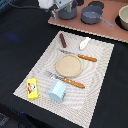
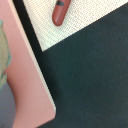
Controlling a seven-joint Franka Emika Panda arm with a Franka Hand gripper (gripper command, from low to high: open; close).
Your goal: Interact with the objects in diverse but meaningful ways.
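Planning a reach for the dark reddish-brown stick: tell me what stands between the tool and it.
Nothing visible does. The tool hangs at the placemat's far edge, and only bare black cloth and mat separate it from the reddish-brown stick. The pots sit aside on the pink board.

The arm reaches in at the far side of the scene, toward the exterior view's left, held high. Its pale gripper [image 1: 61, 8] hangs there touching nothing; the jaws are wide open.
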